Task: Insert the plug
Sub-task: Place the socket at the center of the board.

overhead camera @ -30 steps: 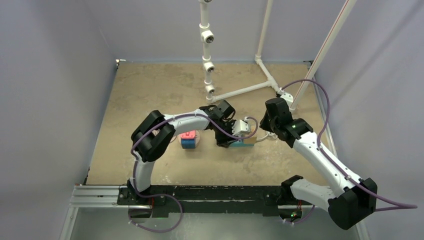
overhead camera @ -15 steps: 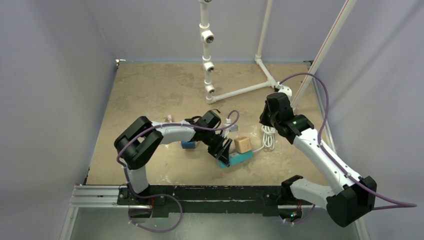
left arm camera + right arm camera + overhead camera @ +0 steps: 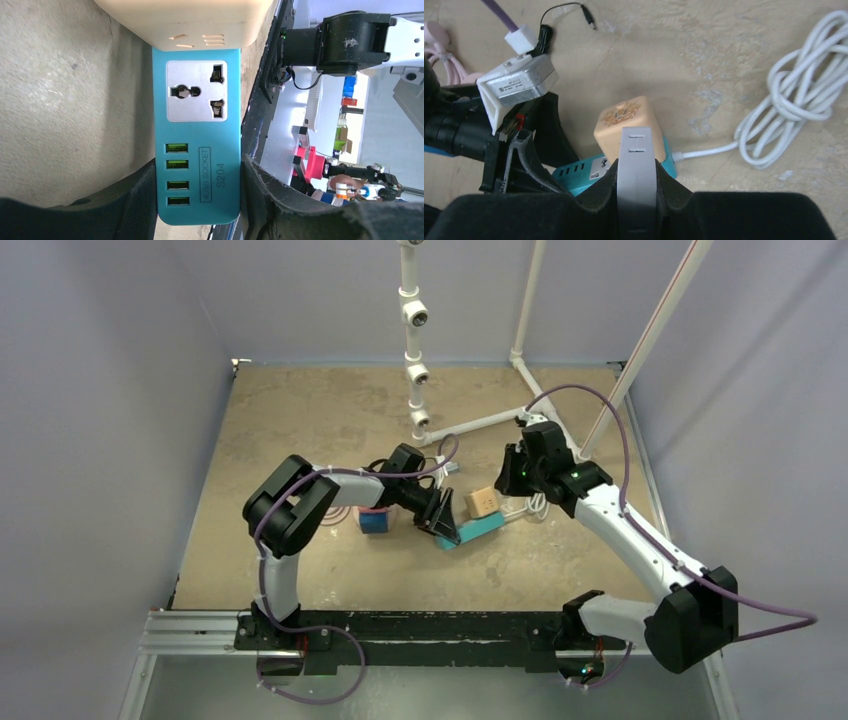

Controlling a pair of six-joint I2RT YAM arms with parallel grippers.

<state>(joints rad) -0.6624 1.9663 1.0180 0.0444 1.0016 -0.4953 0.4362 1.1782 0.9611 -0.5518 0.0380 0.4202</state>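
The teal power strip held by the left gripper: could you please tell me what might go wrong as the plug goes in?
1. The left gripper clamps the teal power strip only at its USB end, so pressing on the free socket beyond that grip could tilt the strip.
2. The beige adapter sits right beside that socket, so the grey plug in the right gripper may knock against it.

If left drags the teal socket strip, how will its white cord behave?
Probably floppy: the white cord lies in loose, knotted loops, so it should trail, not resist. Once slack runs out it may tug the teal socket strip askew in the left gripper.
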